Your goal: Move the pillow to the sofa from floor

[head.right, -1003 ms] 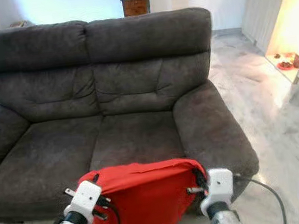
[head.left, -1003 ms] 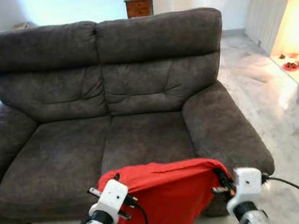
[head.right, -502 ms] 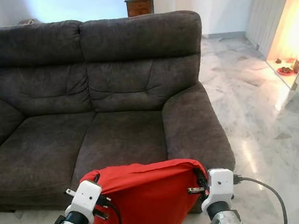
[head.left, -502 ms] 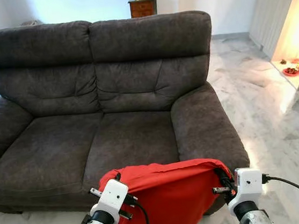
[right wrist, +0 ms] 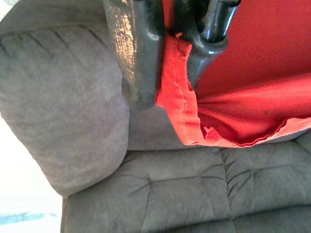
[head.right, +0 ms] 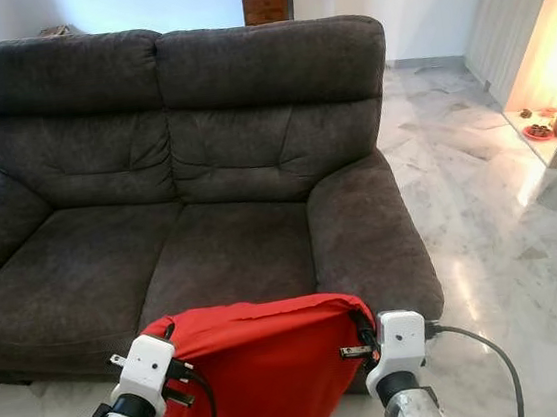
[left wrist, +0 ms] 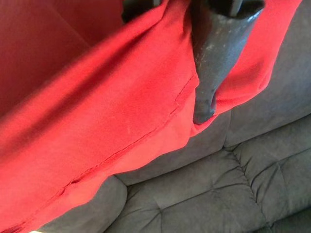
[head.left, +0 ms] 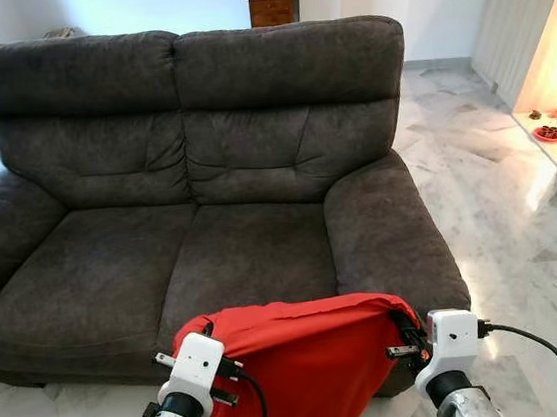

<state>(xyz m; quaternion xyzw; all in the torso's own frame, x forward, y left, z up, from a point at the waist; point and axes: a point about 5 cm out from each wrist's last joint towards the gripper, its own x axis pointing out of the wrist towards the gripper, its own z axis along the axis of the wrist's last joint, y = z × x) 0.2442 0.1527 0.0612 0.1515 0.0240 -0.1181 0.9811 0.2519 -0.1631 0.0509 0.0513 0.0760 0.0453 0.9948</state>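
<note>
We see the red pillow (head.left: 297, 367) held up off the floor, stretched between our two grippers just before the front edge of the grey sofa (head.left: 204, 177). Left gripper (left wrist: 194, 73) pinches its left top corner; right gripper (right wrist: 167, 53) clamps the right corner's seam between its fingers.

Both arms raised forward, left gripper (head.left: 204, 330) and right gripper (head.left: 405, 327) jaws clamped tight.

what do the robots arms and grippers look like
Both arms are white and silver with a black wrist ring; the left shows a joint disc with small holes. Each carries a white boxy wrist block with small screws. The left gripper and right gripper have long glossy black fingers. Black cables loop from each wrist.
</note>
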